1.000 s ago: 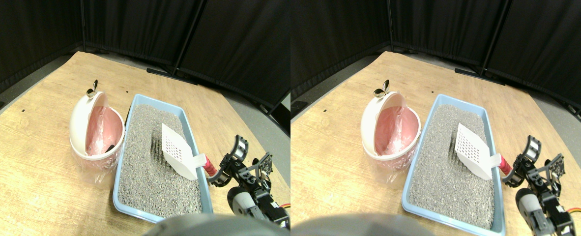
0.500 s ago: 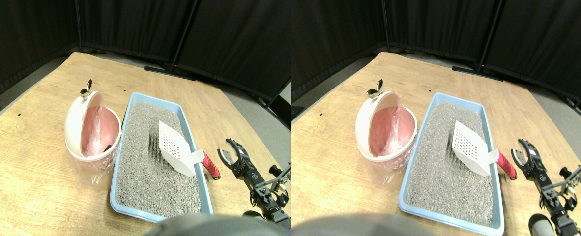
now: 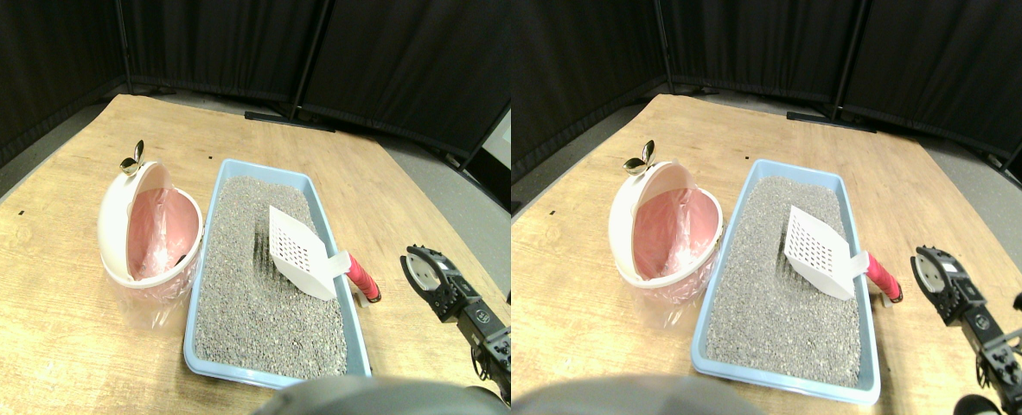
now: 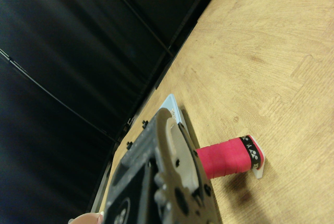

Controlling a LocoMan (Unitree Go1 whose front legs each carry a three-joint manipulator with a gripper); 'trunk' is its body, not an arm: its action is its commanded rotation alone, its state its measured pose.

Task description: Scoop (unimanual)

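Scoop (image 3: 303,255) is what we're watching, though we start with the biggest thing out there: the wooden tabletop (image 3: 53,311) that carries everything, backed by black curtains (image 3: 217,43). On it we see the long blue litter tray (image 3: 204,341), filled with grey litter (image 3: 252,294) almost to its rim. Just beside the tray, on its far side from the arm, we have the round white bin (image 3: 118,216), its pink liner (image 3: 152,229) showing inside, a small dark lump low in the liner and a little metal leaf knob (image 3: 133,156) on top of the lid. Back to the scoop: its white slotted blade lies on the litter near the middle of the tray, tilted, and its neck rests across the tray's near wall, so the red wrapped handle (image 3: 362,278) sticks out over the wood on the arm's side. We see the right gripper (image 3: 427,274) low over the tabletop, near that handle but apart from it, nothing in its grasp. In the wrist view we get the red handle (image 4: 227,158) with its white end tab close ahead of the dark jaw frame. As for the jaws, we cannot tell how they stand.
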